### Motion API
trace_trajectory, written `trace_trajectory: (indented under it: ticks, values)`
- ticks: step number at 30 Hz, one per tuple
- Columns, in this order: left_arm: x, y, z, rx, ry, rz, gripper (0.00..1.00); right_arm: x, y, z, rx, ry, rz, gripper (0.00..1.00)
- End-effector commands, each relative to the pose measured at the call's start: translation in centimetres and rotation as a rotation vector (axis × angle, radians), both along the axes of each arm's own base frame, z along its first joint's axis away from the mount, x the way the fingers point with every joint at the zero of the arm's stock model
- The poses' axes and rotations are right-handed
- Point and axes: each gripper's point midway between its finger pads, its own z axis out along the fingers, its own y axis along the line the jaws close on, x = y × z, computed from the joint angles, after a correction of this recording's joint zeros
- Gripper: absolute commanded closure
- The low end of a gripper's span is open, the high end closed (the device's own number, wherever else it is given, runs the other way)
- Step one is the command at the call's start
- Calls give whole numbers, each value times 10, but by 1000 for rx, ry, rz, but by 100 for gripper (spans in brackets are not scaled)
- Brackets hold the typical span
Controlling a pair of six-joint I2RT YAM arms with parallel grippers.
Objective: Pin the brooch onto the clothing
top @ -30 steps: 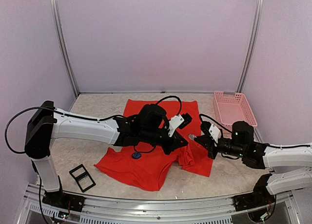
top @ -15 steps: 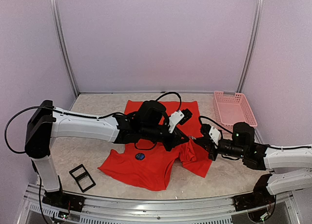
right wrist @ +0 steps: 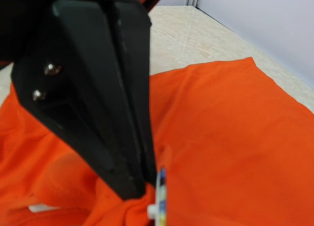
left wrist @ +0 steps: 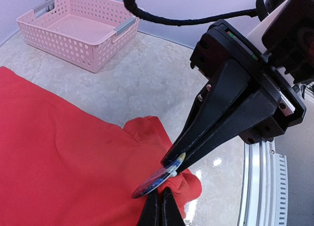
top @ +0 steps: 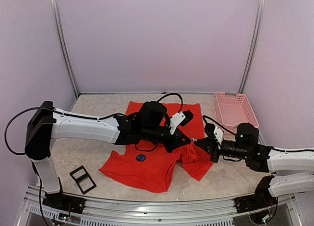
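— Top external view, from the left: where was the clothing?
— The red clothing (top: 147, 169) lay crumpled on the table (top: 98, 108). The left gripper (left wrist: 160, 194) was pinched tight on a raised fold of it.
— And the right gripper?
— The right gripper (left wrist: 172, 163) had its jaws clamped on the brooch (left wrist: 154, 181), which sat edge-on just above that fold. A pink basket (top: 235, 109) stood at the far right.

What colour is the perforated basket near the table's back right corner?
The basket is pink; it shows clearest in the left wrist view.
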Motion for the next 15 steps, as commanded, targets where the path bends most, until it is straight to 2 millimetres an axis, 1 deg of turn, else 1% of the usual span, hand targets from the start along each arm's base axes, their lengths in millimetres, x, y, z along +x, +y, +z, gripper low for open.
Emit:
trace_trajectory:
  ticks: [1, 4, 9, 11, 13, 15]
  values:
    - [7, -1, 15, -41, -20, 16, 100, -14, 9, 20, 112, 29, 87, 100]
    - [8, 2, 13, -34, -21, 25, 100, -12, 9, 20, 156, 82, 81, 100]
    - [9, 7, 12, -13, -28, 37, 90, -11, 8, 13, 164, 140, 77, 100]
    - [9, 11, 14, -8, -31, 43, 83, -10, 7, 13, 174, 163, 75, 100]
    - [8, 17, 13, 7, -28, 49, 73, -7, 5, 13, 185, 186, 67, 100]
    - [7, 22, 11, 18, -21, 52, 65, -5, 4, 13, 188, 200, 64, 100]
